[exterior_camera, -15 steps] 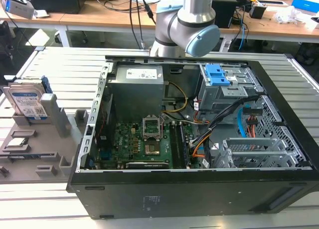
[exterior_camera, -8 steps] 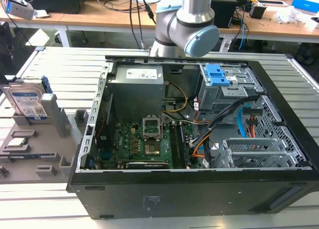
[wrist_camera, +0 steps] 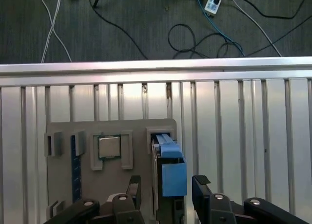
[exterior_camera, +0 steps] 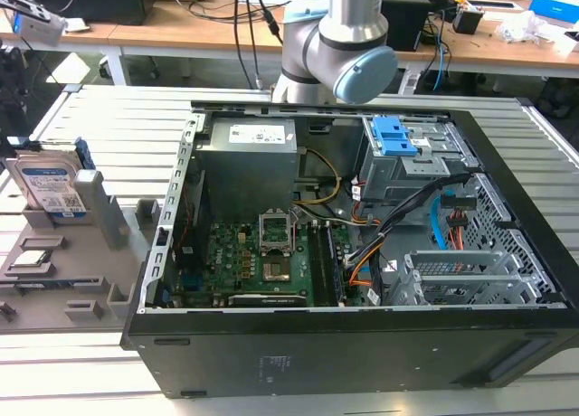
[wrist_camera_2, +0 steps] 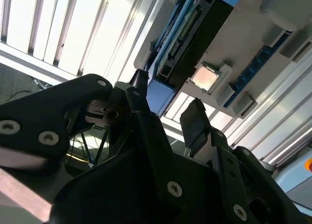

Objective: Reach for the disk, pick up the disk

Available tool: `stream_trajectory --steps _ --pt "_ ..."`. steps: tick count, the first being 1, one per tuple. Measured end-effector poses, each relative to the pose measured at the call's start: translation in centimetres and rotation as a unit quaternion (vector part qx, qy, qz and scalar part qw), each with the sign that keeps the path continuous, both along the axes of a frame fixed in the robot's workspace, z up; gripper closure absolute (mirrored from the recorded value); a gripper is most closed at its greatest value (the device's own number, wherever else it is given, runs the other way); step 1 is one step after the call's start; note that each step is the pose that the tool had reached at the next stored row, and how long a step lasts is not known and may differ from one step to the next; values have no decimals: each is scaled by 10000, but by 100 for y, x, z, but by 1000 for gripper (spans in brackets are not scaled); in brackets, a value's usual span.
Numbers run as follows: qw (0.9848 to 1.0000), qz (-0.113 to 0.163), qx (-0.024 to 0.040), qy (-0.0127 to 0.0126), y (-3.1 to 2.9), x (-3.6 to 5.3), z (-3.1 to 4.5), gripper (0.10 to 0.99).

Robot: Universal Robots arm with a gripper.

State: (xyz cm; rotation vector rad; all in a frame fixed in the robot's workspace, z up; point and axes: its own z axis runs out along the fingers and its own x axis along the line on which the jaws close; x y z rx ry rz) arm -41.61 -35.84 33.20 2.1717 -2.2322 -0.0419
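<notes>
The disk (wrist_camera: 171, 173) stands on edge in a grey holder (wrist_camera: 139, 129) on the slatted table (wrist_camera: 253, 136), directly between the fingers of the wide-open gripper (wrist_camera: 167, 185), which holds nothing, a gap showing on each side, with a small square chip (wrist_camera: 109, 147) just beyond one finger

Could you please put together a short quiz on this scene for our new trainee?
1. True or false: the end effector is shut on the disk.
2. What sits in the grey tray beside the disk? A) a square chip B) a screwdriver C) a fan
3. Fill in: in the exterior view the disk stands outside the computer case, on that view's ____.
Key: 1 false, its fingers stand open either side of the disk; 2 A; 3 left.
</notes>
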Motion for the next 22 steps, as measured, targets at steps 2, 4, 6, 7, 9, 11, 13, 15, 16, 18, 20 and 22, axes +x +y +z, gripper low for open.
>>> stream_trajectory --steps 2,4,6,7,9,11,13,15,16,18,20,22 --pt "10000 -1 0 0 16 -3 -41 545" --pt "10000 -1 0 1 18 -3 -82 545" --pt "10000 -1 -1 1 18 -3 -135 545" --pt "10000 -1 -1 0 18 -3 -182 545" --pt "10000 -1 -1 1 18 -3 -236 545" --pt "10000 -1 -1 1 18 -3 -314 545" --pt "10000 -1 -1 0 18 -2 -344 545" --pt "10000 -1 -1 0 18 -3 -382 545" --pt "10000 -1 -1 0 18 -2 -389 545" --pt "10000 -1 -2 1 18 -3 -398 545" --pt "10000 -1 -2 2 18 -3 -399 545" --pt "10000 -1 -1 1 18 -3 -401 545"
